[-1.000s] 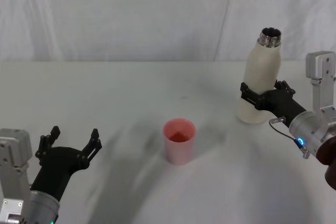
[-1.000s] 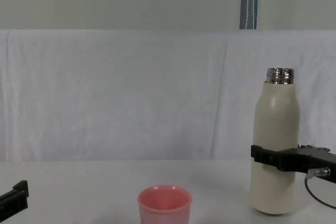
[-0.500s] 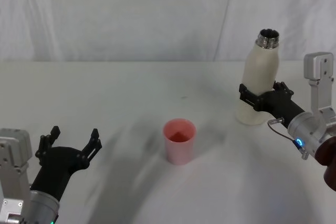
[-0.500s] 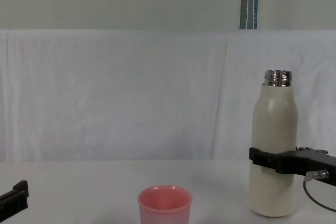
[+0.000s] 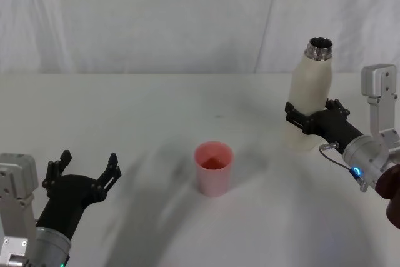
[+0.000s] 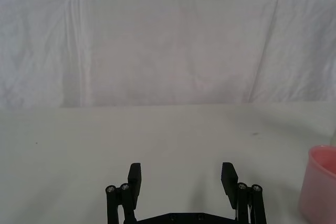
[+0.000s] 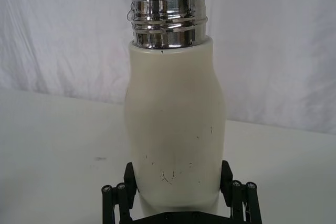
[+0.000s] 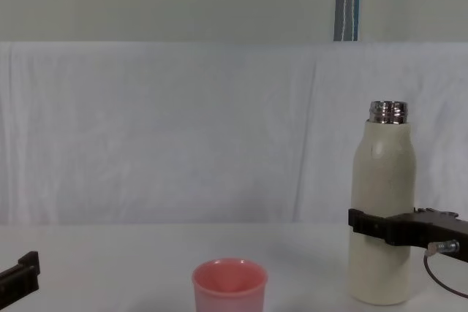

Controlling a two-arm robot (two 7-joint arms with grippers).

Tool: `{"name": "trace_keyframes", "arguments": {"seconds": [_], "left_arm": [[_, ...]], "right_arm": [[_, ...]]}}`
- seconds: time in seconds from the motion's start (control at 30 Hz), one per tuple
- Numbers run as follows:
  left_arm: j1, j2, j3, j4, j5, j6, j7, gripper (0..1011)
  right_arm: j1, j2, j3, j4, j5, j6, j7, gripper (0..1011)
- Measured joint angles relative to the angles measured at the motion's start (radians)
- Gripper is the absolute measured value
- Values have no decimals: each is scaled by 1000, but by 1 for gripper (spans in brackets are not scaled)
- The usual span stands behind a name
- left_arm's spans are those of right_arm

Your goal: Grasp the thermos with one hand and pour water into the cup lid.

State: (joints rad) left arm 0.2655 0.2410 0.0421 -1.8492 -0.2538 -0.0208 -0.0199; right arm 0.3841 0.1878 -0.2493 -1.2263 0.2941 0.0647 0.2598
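1. The right gripper [image 5: 308,119] had its jaws clamped around the lower body of the thermos [image 5: 310,95], which stood upright on the worktop [image 5: 156,104] at the robot's right, neck open.
2. The cup lid [image 5: 214,168] sat toward the left of the thermos, nearer the middle, well apart from it.
3. The left gripper [image 5: 84,168] hovered idle at the near left, jaws spread and empty.
4. No water level could be made out inside the thermos.
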Motion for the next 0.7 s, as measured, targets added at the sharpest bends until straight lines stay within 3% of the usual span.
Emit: {"name": "trace_keyframes", "arguments": {"seconds": [0.7], "left_arm": [[0, 0, 0, 0, 0, 0, 0, 1001]], "right_arm": [[0, 1, -1, -1, 0, 2, 0, 1000]]}}
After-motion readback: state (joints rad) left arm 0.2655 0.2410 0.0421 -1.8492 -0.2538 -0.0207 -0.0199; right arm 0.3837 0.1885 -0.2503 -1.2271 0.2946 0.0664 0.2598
